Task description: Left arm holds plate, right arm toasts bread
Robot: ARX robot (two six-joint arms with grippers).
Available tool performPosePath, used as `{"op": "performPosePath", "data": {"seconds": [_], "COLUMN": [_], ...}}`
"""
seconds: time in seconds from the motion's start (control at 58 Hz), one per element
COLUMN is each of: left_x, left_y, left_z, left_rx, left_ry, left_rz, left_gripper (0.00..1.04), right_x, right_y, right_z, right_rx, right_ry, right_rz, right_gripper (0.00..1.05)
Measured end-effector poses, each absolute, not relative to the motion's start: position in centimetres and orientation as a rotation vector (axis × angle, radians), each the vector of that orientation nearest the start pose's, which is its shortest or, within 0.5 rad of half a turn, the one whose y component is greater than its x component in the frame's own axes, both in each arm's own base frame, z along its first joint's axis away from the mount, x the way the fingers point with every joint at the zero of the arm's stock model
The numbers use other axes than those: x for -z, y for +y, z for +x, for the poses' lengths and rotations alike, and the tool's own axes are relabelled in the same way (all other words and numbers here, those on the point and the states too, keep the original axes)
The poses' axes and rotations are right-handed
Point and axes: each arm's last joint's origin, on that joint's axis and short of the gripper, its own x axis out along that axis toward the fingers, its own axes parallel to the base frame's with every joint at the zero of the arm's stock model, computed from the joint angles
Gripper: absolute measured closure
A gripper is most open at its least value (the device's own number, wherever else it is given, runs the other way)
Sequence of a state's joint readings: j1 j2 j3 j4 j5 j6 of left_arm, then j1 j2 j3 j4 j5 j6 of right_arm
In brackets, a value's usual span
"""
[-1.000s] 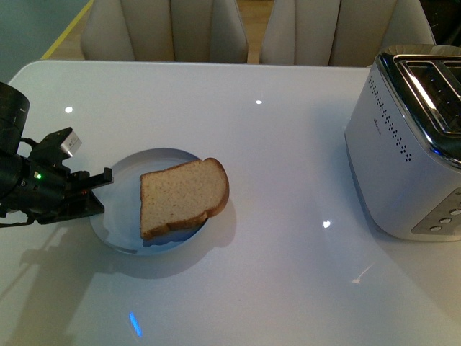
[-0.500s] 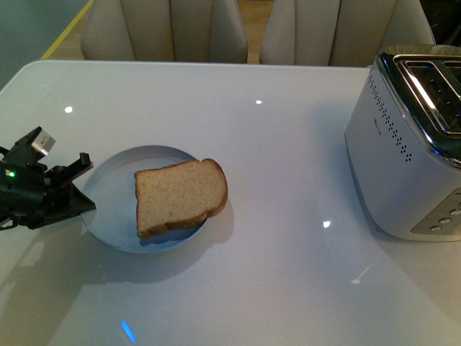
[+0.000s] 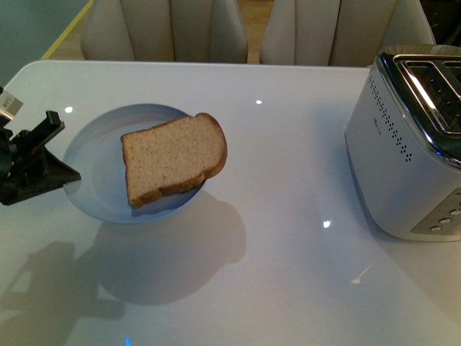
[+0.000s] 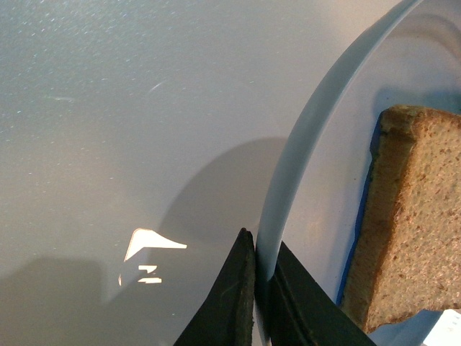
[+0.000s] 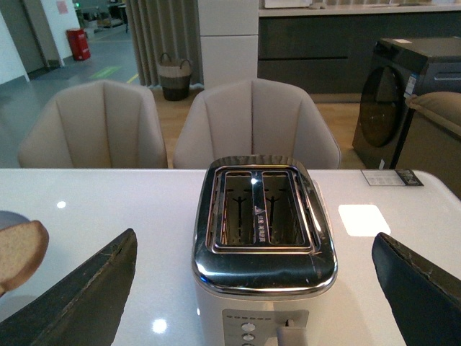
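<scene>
Your left gripper (image 4: pixel 263 249) is clamped on the rim of the plate (image 4: pixel 302 144), with the bread (image 4: pixel 410 223) just beyond its fingertips. Your right gripper (image 5: pixel 253 238) gapes wide.

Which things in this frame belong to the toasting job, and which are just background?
Job: plate, clamped at its rim by the left pincer; bread lying on it; toaster; open right pincer.
Lying about: chairs, basket, dark washer.
</scene>
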State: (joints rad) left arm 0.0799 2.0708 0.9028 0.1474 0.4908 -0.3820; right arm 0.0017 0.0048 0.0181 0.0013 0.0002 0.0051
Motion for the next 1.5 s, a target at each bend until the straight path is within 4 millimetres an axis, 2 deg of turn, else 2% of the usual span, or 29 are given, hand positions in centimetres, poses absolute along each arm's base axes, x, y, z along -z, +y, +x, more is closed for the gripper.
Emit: {"op": "performPosePath", "data": {"seconds": [0.207,0.431,0.552,0.759,0.983,1.224,1.5], "left_x": [-8.7,-13.1,-14.2,-15.4,-15.4,-15.5,-16.4], "left_y": [-0.9,-4.9,-6.7,-9.7,-12.2,-13.5,-14.1], "left_z": [34.2,33.3,32.8,31.8,30.7,30.0,29.7], "left_rx": [0.226,0.321,0.349,0.39,0.396,0.397,0.421], "left_ry": [1.035,0.999,0.994,0.998,1.039,1.063,1.047], "left_rz": [-0.616,-0.579,-0.57,-0.556,-0.531,-0.528,-0.55], "left_gripper": [1.02,1.02,1.02,1.02,1.02,1.02,1.02], "right_x": [-16.9,-16.9,-16.9,-16.9,-16.9,-16.9,-16.9], "right_y": [0.0,0.0,0.0,0.0,0.0,0.0,0.0], "right_z": [9.7,9.7,9.7,9.7,9.7,9.7,9.7], "right_rx": [-0.001,-0.002,-0.002,-0.002,-0.002,-0.002,-0.001], "right_ry": [-0.015,-0.015,-0.015,-0.015,-0.015,-0.015,-0.015], "right_rz": [0.005,0.005,0.005,0.005,0.005,0.005,0.005], "right_gripper": [0.09,0.09,0.09,0.09,0.09,0.09,0.09]}}
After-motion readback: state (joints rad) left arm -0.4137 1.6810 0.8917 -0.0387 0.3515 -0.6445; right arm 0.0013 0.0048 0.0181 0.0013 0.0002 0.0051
